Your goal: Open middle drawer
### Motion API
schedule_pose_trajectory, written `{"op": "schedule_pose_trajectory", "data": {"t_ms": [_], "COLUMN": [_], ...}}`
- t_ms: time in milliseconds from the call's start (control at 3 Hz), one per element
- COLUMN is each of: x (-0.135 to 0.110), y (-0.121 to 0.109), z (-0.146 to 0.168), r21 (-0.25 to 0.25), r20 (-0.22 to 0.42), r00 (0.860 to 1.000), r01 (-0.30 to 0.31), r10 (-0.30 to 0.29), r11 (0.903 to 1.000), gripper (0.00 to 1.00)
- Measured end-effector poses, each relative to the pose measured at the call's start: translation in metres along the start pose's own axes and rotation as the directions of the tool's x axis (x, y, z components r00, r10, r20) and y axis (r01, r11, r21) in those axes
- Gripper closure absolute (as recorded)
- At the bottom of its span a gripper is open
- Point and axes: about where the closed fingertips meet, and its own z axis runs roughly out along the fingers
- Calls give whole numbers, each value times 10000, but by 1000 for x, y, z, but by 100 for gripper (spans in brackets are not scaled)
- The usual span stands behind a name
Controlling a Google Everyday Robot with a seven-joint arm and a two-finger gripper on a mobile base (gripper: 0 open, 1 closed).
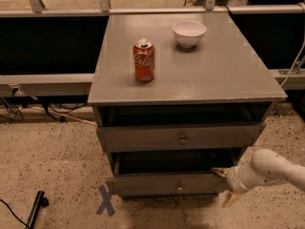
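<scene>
The grey cabinet (190,75) shows two drawer fronts, both pulled out a little. The lower one is the middle drawer (162,182), with a small round metal knob (179,187) at its centre and a dark inside above its front. My gripper (224,185) comes in from the right on a white arm (267,171). It sits at the right end of the middle drawer's front. Its two yellowish fingertips (219,171) are spread, one at the front's top edge and one below it. The upper drawer (182,138) has its own knob. No third drawer front shows.
A red cola can (144,60) and a white bowl (188,33) stand on the cabinet top. A grey tape X (106,201) marks the speckled floor at the front left. A black object (36,209) with a cable lies at the bottom left. A rail and dark panels run behind.
</scene>
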Motion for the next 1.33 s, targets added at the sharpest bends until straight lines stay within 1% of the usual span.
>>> {"op": "schedule_pose_trajectory", "data": {"t_ms": [333,667,1000,1333], "x": [-15,-22,-22,-27], "y": [33,51,51,60], "z": [-7,-10,-13,-39], "r21": [-1211,-1845,-1846,-1919], "r20": [120,87,87,-79], "r00": [9996,9994,9994,9988], "r01": [249,360,360,464], "r10": [-236,-349,-350,-488], "r11": [9923,9822,9822,9803], "gripper": [42,65,88,87]}}
